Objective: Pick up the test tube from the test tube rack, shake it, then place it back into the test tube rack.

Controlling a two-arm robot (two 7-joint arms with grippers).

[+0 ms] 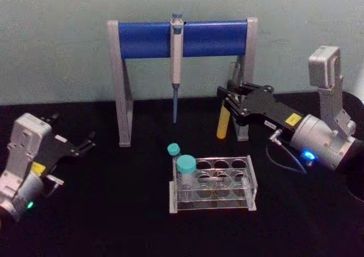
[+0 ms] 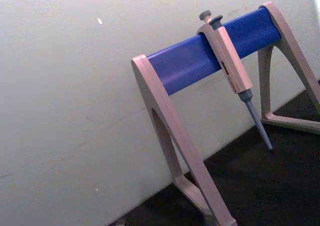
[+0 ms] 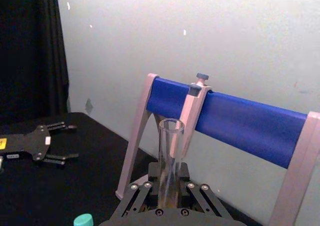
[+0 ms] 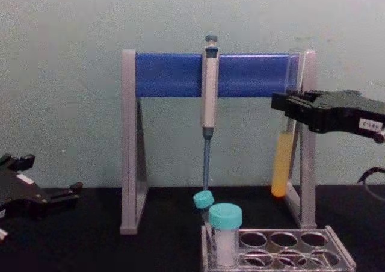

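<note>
A pale wall (image 1: 57, 41) stands behind a black table (image 1: 114, 228). At the far side is a stand (image 1: 210, 38) with a blue bar and a pipette (image 1: 177, 63) hanging from it.

The rack (image 1: 227, 200) sits near the middle of the table. It has 2 capped tubes (image 1: 186, 165) at its left end, and the holes to their right look free.

The tube (image 4: 281, 163) is out of the rack. It hangs upright in the air, beyond the rack, in front of the stand's right leg. The right gripper (image 1: 227, 104) is clenched on it above the yellow liquid, and the open mouth stands well above the jaws in the right wrist view. The left gripper (image 1: 74, 133) rests low at the left with its fingers spread, holding nothing.

The tube is probably light and stiff. Thin glass is also smooth and brittle, so too soft a squeeze could let it slip and too hard a squeeze could crack it. The present hold, on dry glass above the liquid and below the rim, looks like the right place.

With no cap, a shake should be short and kept close to upright, or the liquid may spill. The tube is long, so its tip will swing wide near the stand leg. It will need to be set straight before it goes into a hole.
</note>
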